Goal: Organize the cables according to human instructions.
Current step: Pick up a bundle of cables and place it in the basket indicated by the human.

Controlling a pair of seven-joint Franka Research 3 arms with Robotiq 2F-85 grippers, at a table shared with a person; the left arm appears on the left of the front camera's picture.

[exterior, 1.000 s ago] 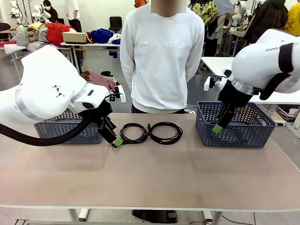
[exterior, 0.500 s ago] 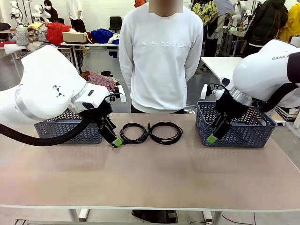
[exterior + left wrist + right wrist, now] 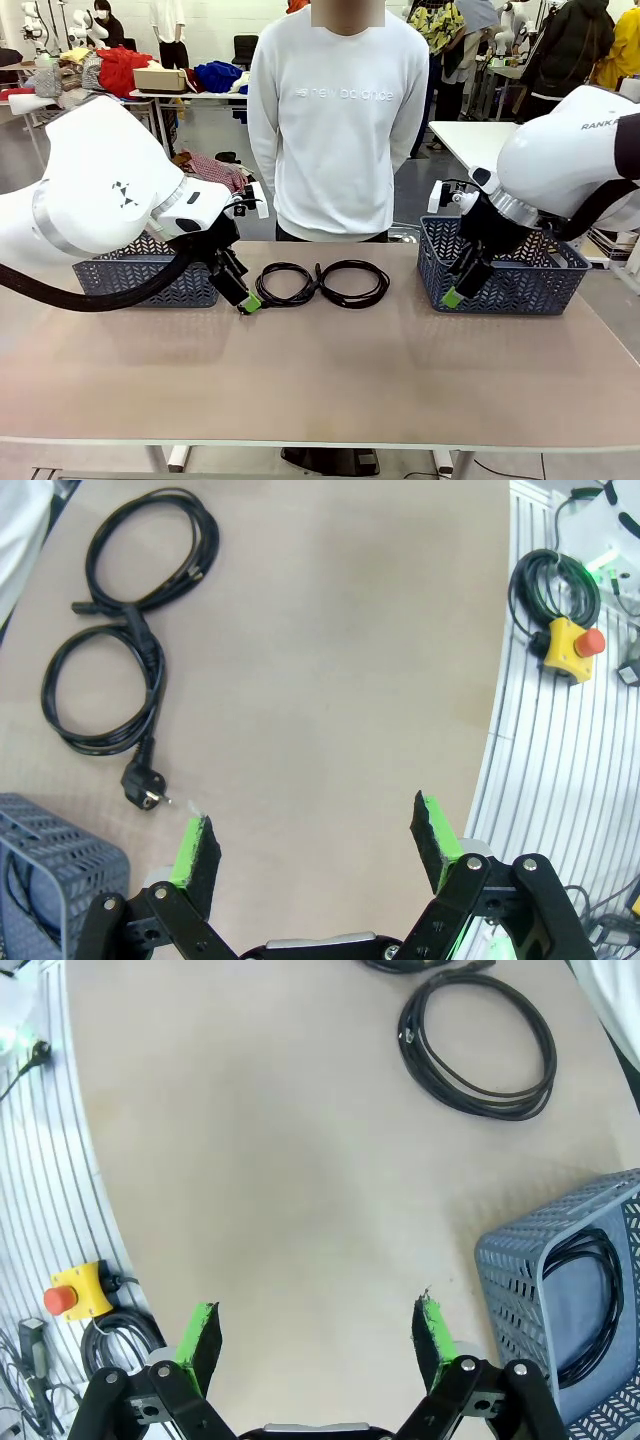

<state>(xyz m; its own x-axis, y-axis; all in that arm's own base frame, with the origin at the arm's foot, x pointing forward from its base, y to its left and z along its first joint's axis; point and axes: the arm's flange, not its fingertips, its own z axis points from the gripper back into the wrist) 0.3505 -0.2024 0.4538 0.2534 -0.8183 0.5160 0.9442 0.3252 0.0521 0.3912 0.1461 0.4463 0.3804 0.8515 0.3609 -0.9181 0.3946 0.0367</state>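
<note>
Two cables: left coil (image 3: 150,675) and right coil (image 3: 412,1055), touching, flat on the table (image 3: 330,380) between the left basket (image 3: 140,282) and the right basket (image 3: 500,288).
Third cable (image 3: 590,1248): inside the right basket.
Left claw (image 3: 250,303): wide open, holding nothing, well above the table, off to the side of the left coil.
Right claw (image 3: 453,297): wide open, holding nothing, by the right basket.

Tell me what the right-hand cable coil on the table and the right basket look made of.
Cable coil: probably rubber or PVC sheath, smooth black with slight sheen, lying in soft loops. Right basket: likely moulded plastic, matte blue-grey, regular lattice cut-outs.
</note>
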